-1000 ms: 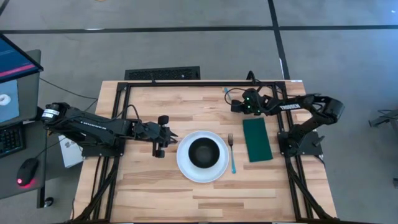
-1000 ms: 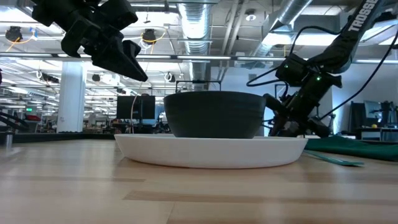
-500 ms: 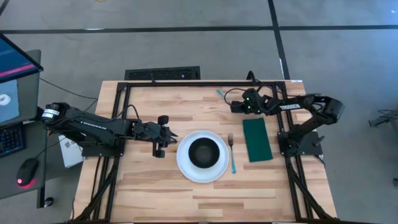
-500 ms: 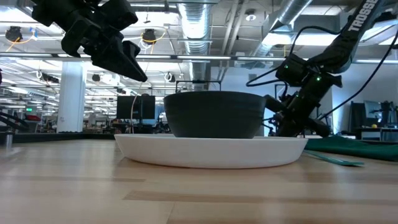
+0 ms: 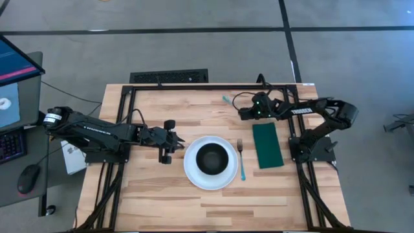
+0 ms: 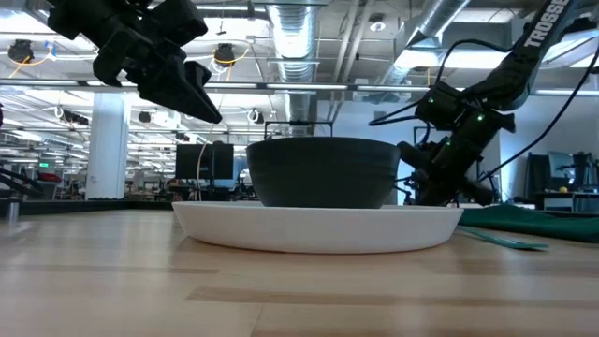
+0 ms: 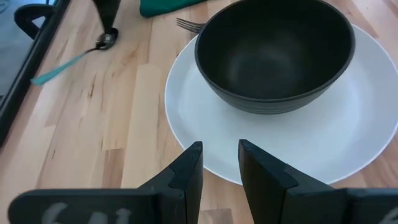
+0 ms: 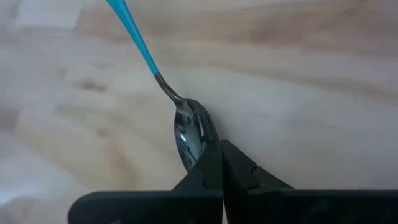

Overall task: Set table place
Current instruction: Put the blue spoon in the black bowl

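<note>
The blue-handled spoon (image 8: 189,134) lies on the table (image 5: 162,200) at the far side, its handle (image 5: 226,99) pointing far-left. My right gripper (image 8: 222,155) is shut, pointing down at the spoon's bowl. The white plate (image 5: 191,173) with the black bowl (image 5: 211,158) sits mid-table. The fork (image 5: 240,158) and green napkin (image 5: 267,145) lie to its right. My left gripper (image 7: 221,155) hovers open above the plate's left rim, touching nothing. My right gripper comes from above, pointing down, and one fingertip (image 8: 208,163) covers the tip of the spoon's bowl (image 8: 198,149). The two fingers stand closed against each other. Whether the bowl's rim is caught between them I cannot tell. The handle slants away from the fingers.
A black metal frame (image 5: 213,87) runs along the table's edges. The right arm's base (image 5: 312,147) stands beside the napkin. Bare planks lie near the front edge (image 5: 213,207). A desk with a mouse (image 5: 24,178) stands left of the table.
My right gripper has shut at the spoon's bowl. The spoon has turned on the table: its handle has swung toward the table's left edge while its bowl has stayed by the fingers.
</note>
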